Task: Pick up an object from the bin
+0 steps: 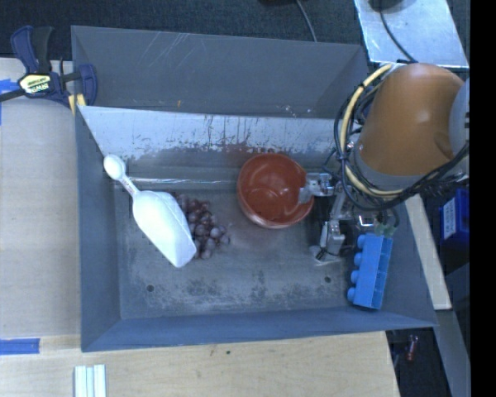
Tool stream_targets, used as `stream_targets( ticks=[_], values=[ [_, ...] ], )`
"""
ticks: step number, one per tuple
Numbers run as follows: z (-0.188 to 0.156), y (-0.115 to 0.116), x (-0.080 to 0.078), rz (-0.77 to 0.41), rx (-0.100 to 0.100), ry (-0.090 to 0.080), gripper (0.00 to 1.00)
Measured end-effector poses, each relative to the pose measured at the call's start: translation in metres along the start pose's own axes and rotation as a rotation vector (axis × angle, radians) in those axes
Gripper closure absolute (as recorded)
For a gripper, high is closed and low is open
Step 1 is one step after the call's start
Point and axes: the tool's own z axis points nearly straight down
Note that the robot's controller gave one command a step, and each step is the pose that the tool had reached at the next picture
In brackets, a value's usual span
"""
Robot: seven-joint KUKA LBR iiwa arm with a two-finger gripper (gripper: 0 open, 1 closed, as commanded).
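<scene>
The gripper hung low at the right of centre of the frame, under the arm's orange cover, and whether it was apart or together could not be told. It stood over the bare floor of the grey metal bin, in the gap between two things. Just to its left was a reddish-brown round bowl, sitting upright with its mouth up and its glossy red inside showing; the gripper's upper part was at the bowl's right rim. Just to its lower right lay a blue plastic studded building block, long side running up and down the frame, against the bin's right wall. Well apart, in the left half of the bin, lay a white plastic scoop, its knobbed handle pointing to the upper left. A bunch of dark purple grapes lay touching the scoop's right side.
</scene>
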Motion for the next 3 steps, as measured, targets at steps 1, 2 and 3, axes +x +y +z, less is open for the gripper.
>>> stream_targets(
  ticks=[1, 2, 3],
  values=[
    [-0.005, 0.000, -0.002, -0.002, 0.001, -0.009, 0.00],
    [0.110, 0.020, -0.076, -0.189, 0.002, -0.016, 0.00],
    [0.128, 0.028, -0.090, -0.170, 0.002, 0.003, 0.00]
  ],
)
